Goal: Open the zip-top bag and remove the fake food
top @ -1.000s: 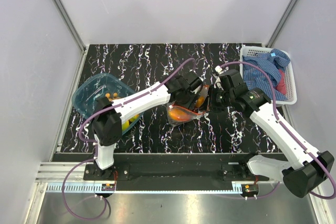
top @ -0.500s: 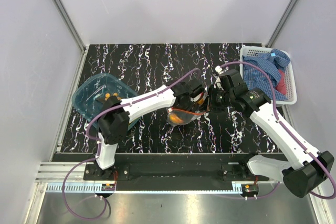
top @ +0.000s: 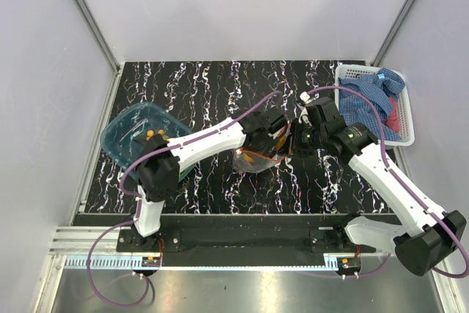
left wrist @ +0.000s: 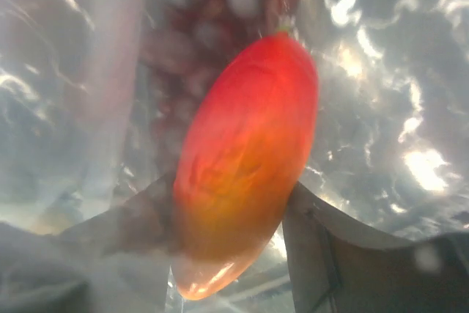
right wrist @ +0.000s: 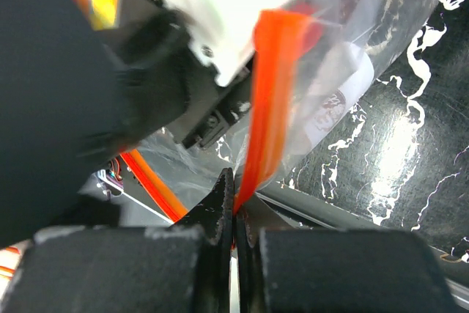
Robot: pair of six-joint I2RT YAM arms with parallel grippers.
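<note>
1. Deeper in than a second ago, the left hand (left wrist: 233,254) sits inside the zip-top bag (top: 256,159) at mid-surface (top: 190,86). Its fingers press both sides of one red-orange piece of fake food (left wrist: 245,152).
2. The right hand (right wrist: 233,207) is pinched shut on the orange zip strip (right wrist: 271,86) and should anchor it there.
3. Draw the piece straight out through the mouth, slowly, so the plastic doesn't snag.
</note>
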